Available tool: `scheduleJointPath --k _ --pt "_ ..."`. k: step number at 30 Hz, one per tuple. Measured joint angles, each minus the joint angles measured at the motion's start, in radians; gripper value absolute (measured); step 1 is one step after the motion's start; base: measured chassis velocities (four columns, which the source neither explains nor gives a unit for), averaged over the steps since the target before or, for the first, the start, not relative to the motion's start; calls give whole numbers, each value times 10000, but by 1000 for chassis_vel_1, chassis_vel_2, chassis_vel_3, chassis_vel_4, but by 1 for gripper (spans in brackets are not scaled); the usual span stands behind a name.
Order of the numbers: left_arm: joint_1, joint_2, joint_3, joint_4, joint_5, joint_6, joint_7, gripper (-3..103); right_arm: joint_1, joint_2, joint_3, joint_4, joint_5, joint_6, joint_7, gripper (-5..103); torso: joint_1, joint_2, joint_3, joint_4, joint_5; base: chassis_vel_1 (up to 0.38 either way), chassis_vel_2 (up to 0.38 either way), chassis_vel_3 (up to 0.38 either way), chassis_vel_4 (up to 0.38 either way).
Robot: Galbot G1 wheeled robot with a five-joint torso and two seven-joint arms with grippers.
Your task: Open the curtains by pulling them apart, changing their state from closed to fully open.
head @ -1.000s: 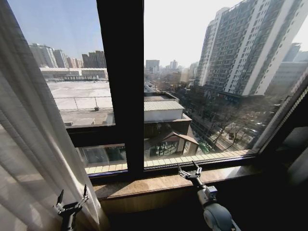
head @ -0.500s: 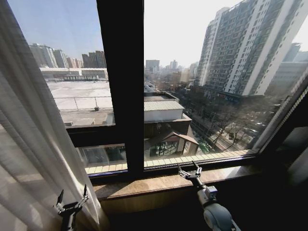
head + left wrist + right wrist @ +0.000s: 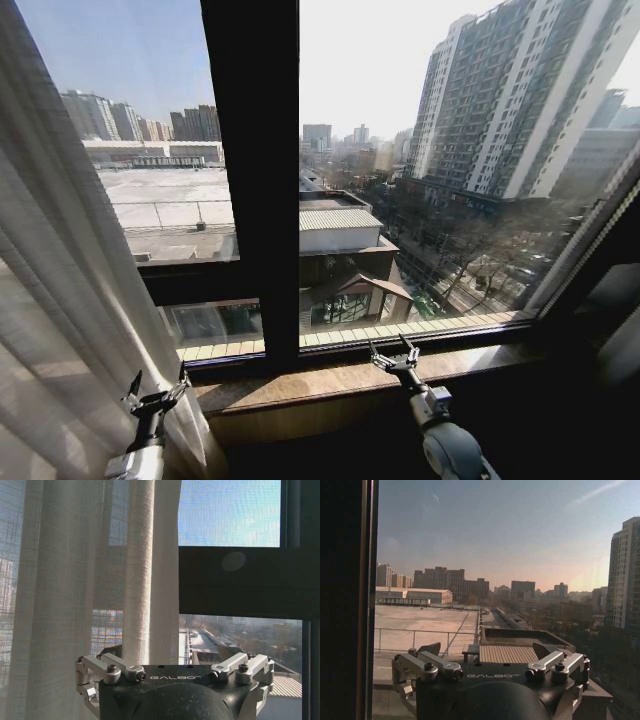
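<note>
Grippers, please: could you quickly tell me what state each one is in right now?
Left gripper: open, holding nothing, beside the curtain.
Right gripper: open, empty, over the windowsill.

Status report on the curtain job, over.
Left end effector open, empty, at the curtain edge. Right end effector open, empty, over the sill. Curtain bunched at left, window mostly uncovered. Nothing in the way.

Strong daylight pours in through the glass, so the sky in the head view burns out to white on the right. The thick black vertical window frame bar and the room below the sill sink into near-black silhouette. The sheer white-cream pleated curtain panel glows, backlit, its weave sharply in focus. Straight lines bow toward the head view's edges. A faint round flare spot sits on the dark crossbar.
</note>
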Motion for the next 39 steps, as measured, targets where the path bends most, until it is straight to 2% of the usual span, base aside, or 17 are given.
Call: scheduleJointPath --k 2,4,6,8,9,12,14,17,18,20,21,24,25,33,39 --pt "-204 169 70 -230 -271 623 -77 100 0 0 0 0 0 0 0 100 0 0 0 0 0 0 0 0 0" --pt "-264 218 89 -300 -349 807 -101 100 0 -1 0 0 0 0 0 100 0 0 1 0 0 0 0 0 0" --pt "-499 410 165 -567 -659 1517 -190 100 0 0 0 0 0 0 0 100 0 0 0 0 0 0 0 0 0" --pt "-645 532 213 -729 -856 1966 -245 100 0 0 0 0 0 0 0 100 0 0 0 0 0 0 0 0 0" --pt "-645 532 213 -729 -856 1966 -245 100 0 0 0 0 0 0 0 100 0 0 0 0 0 0 0 0 0" --pt "-1013 839 335 -1156 -1341 3089 -387 100 0 0 0 0 0 0 0 100 0 0 0 0 0 0 0 0 0" --pt "-1079 896 357 -1233 -1434 3292 -414 100 0 -1 0 0 0 0 0 100 0 0 0 0 1 0 0 0 0" --pt "-1405 1166 468 -1603 -1870 4296 -541 100 0 0 0 0 0 0 0 100 0 0 1 0 0 0 0 0 0" --pt "-1405 1166 468 -1603 -1870 4296 -541 100 0 0 0 0 0 0 0 100 0 0 1 0 0 0 0 0 0" --pt "-1565 1295 517 -1779 -2074 4762 -600 100 0 -1 0 0 0 0 0 100 0 0 0 0 0 0 0 0 0" --pt "-1685 1519 350 -1792 -1983 5228 -550 100 0 -1 5 0 0 0 3 100 0 0 0 -3 0 0 0 0 0" --pt "-1729 1624 183 -1723 -1821 5391 -484 100 1 0 2 -1 0 0 1 100 0 0 0 0 8 0 0 0 0" --pt "-1736 1635 160 -1689 -1778 5424 -465 100 1 0 2 -1 0 -1 2 100 0 0 0 2 -2 0 0 0 0" --pt "-1753 1615 118 -1512 -1644 5389 -421 100 1 0 1 -1 0 0 2 100 0 0 0 0 1 0 0 0 0" --pt "-1609 1389 217 -1451 -1156 4776 -412 100 1 0 1 -1 0 -1 0 100 0 0 0 0 0 0 0 0 0"
